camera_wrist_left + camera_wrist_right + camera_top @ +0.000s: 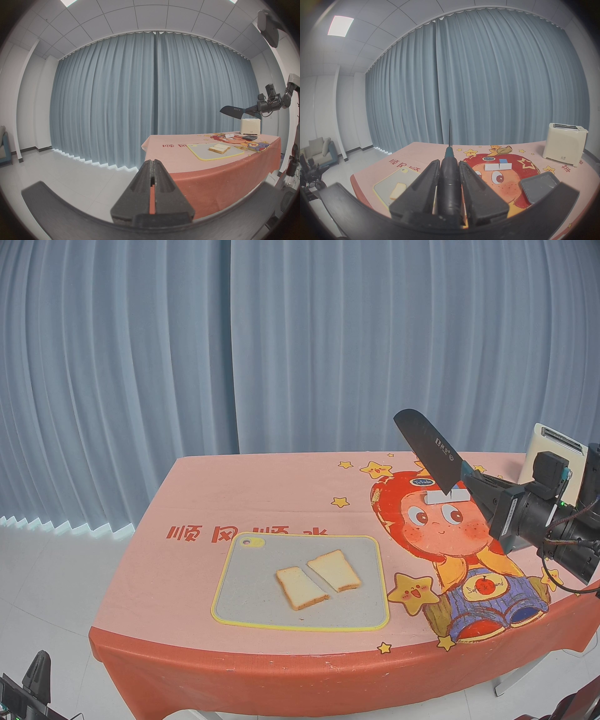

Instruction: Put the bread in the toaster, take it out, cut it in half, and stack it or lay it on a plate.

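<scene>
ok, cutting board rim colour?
Yellow, around a grey cutting board, clearest in the head view.

Grey-blue curtain [300, 340], white tiled floor [78, 178]

Black knife [431, 449], cream toaster [565, 143], pink cartoon-printed tablecloth [250, 502]

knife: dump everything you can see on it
The knife has a broad dark blade with a rounded tip, pale print on its flat, and a teal collar ahead of a dark handle. The right gripper is shut on the handle, holding it in the air over the right side of the table, blade angled up and leftward, clear of the bread halves on the cutting board.
</scene>
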Motion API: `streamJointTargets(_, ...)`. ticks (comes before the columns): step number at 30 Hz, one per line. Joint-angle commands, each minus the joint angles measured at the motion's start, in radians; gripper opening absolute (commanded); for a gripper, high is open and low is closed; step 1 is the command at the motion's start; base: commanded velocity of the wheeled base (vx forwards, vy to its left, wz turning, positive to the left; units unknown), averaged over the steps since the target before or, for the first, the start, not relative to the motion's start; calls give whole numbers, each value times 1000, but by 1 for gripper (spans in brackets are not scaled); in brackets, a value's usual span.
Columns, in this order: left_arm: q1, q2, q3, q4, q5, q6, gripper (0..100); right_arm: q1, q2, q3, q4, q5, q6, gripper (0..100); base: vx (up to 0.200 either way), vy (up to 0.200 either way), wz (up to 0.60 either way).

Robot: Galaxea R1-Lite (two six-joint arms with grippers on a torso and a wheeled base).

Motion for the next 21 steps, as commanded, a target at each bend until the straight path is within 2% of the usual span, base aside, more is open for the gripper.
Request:
streamJointTargets(1, 0, -16, 18, 0, 0, 0, 0, -10, 12, -2, 1, 5, 1, 0, 0, 0, 0)
streamJointTargets(9, 0, -16, 18, 0, 0, 0, 0, -92, 58, -19, -1, 9, -5, 0, 0, 0, 0)
streamJointTargets(21, 0, -16, 18, 0, 0, 0, 0, -146, 56, -29, 1, 10, -9, 0, 0, 0, 0)
